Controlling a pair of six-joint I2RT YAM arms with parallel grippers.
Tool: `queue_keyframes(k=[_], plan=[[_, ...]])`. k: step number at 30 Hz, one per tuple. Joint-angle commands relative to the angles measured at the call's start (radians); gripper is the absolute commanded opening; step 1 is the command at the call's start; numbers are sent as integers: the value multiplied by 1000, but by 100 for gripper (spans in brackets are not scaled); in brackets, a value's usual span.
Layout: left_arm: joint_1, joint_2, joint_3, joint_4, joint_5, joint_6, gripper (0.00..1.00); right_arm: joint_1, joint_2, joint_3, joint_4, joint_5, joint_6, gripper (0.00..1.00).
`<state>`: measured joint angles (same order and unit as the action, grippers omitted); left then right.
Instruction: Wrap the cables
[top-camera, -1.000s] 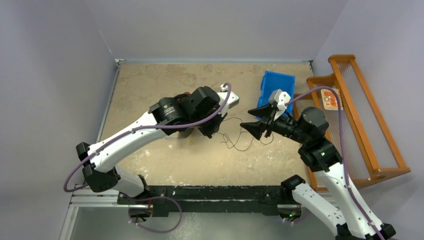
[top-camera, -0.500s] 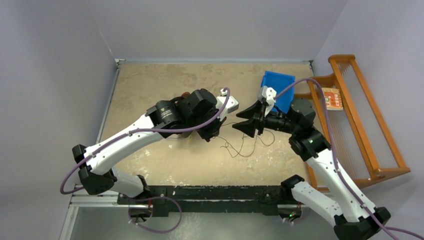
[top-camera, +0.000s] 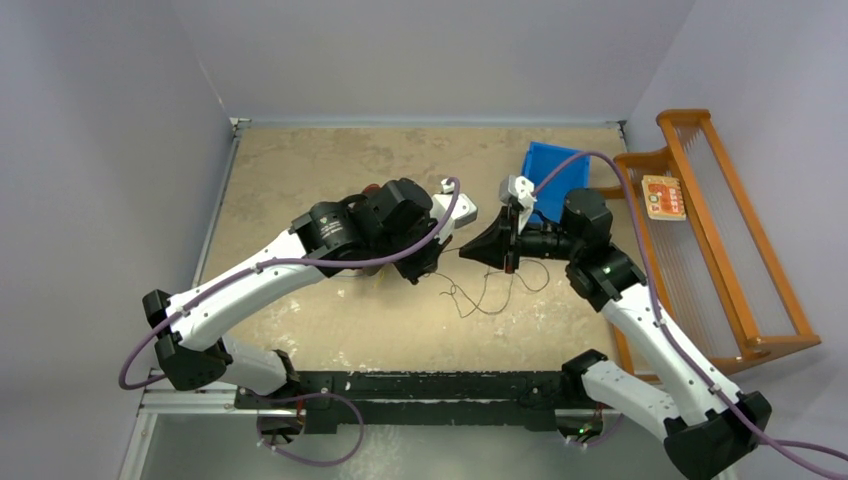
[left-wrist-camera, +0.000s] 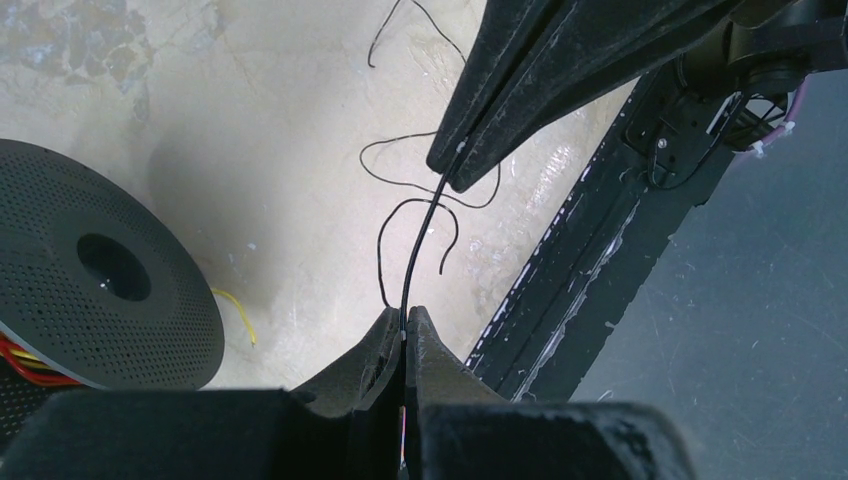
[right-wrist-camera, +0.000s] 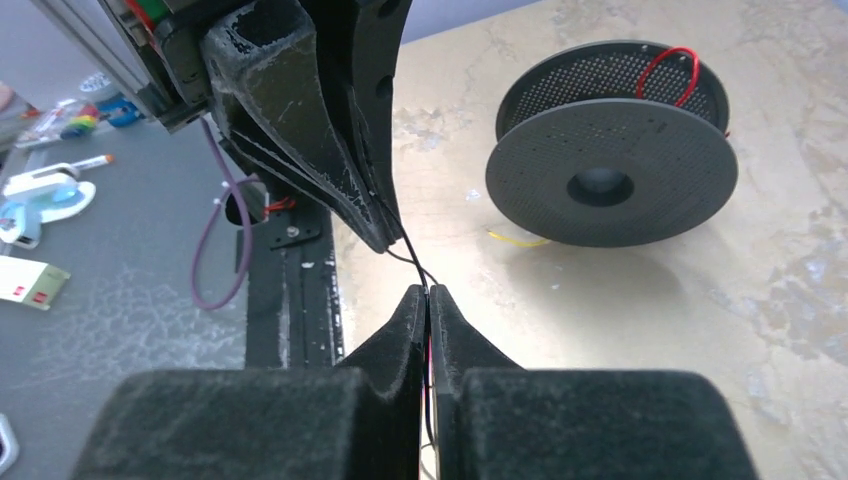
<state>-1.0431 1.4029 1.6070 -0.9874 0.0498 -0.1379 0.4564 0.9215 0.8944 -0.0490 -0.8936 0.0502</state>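
Note:
A thin black cable (left-wrist-camera: 420, 235) runs taut between my two grippers. My left gripper (left-wrist-camera: 405, 316) is shut on one end of that stretch. My right gripper (right-wrist-camera: 428, 292) is shut on it a short way along, its tip (left-wrist-camera: 455, 172) close to the left one. From above, the left gripper (top-camera: 436, 262) and right gripper (top-camera: 466, 253) nearly meet at the table's middle. Loose loops of the black cable (top-camera: 482, 297) lie on the table below them. A red strand (right-wrist-camera: 668, 65) and a yellow strand (right-wrist-camera: 520, 240) come off the black spool (right-wrist-camera: 610, 175).
The black perforated spool (left-wrist-camera: 100, 275) stands on its rim beside my left gripper, hidden under the left arm from above. A blue bin (top-camera: 553, 180) stands behind the right arm. A wooden rack (top-camera: 735, 270) lines the right side. The table's near edge rail (left-wrist-camera: 560, 290) is close.
My right arm has swung left toward the left gripper, and its jaws have gone from open to shut on the black cable. The left gripper stayed shut and almost still.

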Motion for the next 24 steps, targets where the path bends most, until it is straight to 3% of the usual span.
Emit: queue_keyframes(k=[1,4,9,12,18,24], plan=[[-1,-28,-4,43,9,20,0,1,-6,6,44,-53,2,0],[-1,-34,-15,61,7,21,3,1,-25,6,45,-19,6,0],[-1,-80,-59,151,-93,-6,42,2,-66,15,35,54,16,0],[-1,-126,-85,230,-115,-36,55,2,-96,23,30,125,40,0],[-1,-216,-158,366,-180,-119,68,2,-167,41,39,272,112,0],[-1,-329,-298,503,-264,-224,71,2,-206,41,89,355,174,0]])
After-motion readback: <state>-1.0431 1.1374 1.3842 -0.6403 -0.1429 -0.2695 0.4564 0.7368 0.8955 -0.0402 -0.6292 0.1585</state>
